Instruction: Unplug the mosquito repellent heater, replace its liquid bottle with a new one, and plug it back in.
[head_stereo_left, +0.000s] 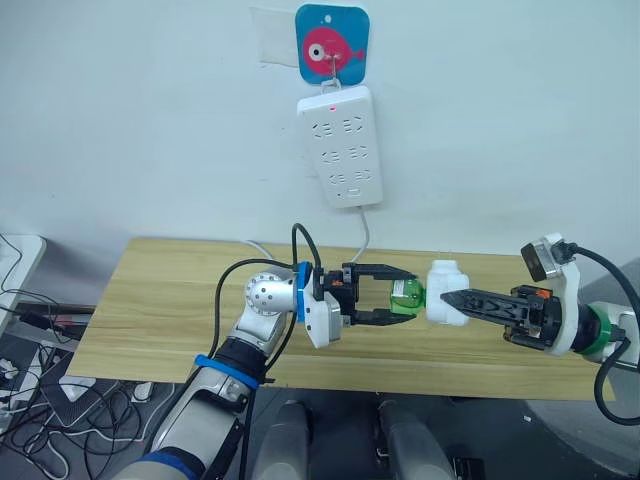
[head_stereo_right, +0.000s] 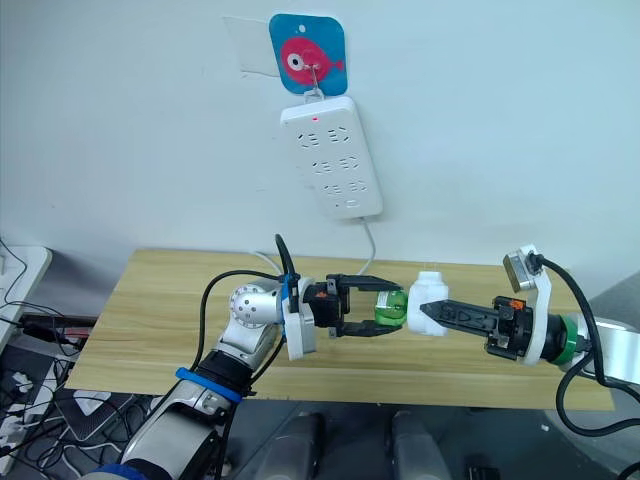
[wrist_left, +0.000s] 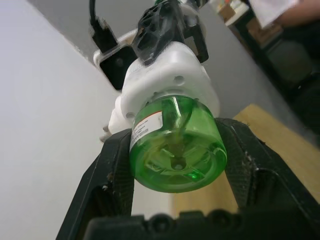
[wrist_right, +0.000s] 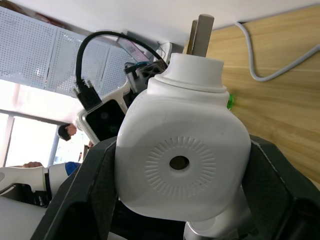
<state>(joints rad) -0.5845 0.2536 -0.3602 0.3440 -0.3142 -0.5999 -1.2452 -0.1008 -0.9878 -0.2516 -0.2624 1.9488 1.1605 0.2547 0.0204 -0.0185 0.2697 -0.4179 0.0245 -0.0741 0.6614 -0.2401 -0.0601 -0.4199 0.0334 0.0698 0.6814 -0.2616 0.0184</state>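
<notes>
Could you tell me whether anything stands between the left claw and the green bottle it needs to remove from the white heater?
Nothing visible does. The left claw already brackets the round translucent green bottle, which is seated in the small white rounded plastic heater held by the right claw.

I see the table (head_stereo_left: 150, 330) in front of the wall (head_stereo_left: 120, 120). The power strip (head_stereo_left: 341, 147) hangs on the wall, behind the table and above it. Its cord (head_stereo_left: 362, 237) drops down to the table's back edge. My two grippers meet over the middle of the table. My left gripper (head_stereo_left: 408, 297) is on the left, around the liquid bottle (head_stereo_left: 405, 297). The bottle sits in the mosquito repellent heater (head_stereo_left: 446, 293), just to its right. My right gripper (head_stereo_left: 447, 299) holds the heater from the right.
</notes>
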